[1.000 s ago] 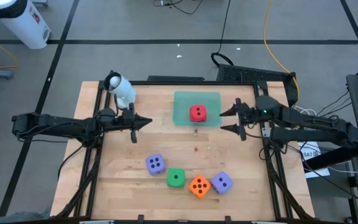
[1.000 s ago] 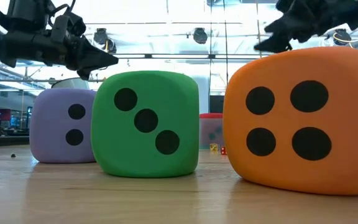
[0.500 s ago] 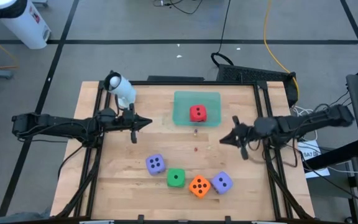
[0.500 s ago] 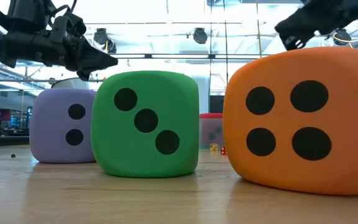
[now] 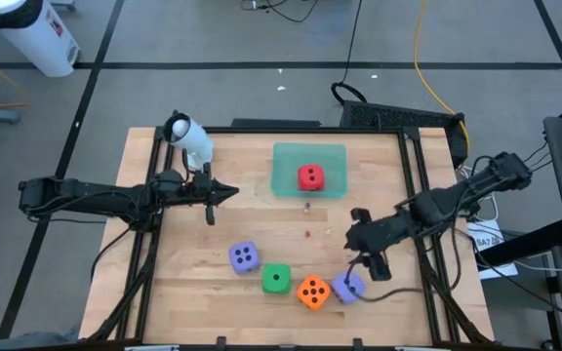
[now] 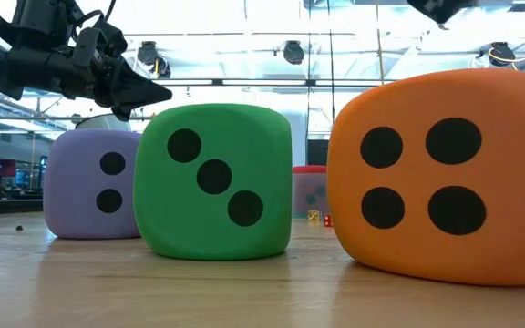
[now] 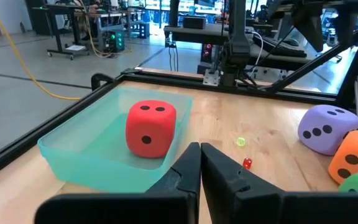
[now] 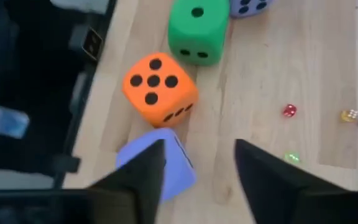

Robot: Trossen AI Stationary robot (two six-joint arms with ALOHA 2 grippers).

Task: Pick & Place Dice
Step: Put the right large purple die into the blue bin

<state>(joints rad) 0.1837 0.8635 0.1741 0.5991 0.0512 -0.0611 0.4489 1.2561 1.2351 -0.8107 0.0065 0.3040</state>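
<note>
A red die sits in a teal tray at the table's far middle; it also shows in the left wrist view. A purple die, a green die, an orange die and a second purple die rest in a row near the front edge. My right gripper is open and empty, slanting down just above and beyond the second purple die. My left gripper is shut and empty, left of the tray.
Several tiny dice lie loose on the wood between the tray and the row. A white cylinder-shaped object stands at the far left corner. Black rails border the table's sides. Bare wood lies between the tray and the row.
My right gripper has gone from beside the tray toward the table's near edge, ending over the right-hand purple die, and has tipped downward. It has narrowed and is now opening again. No die has moved.
</note>
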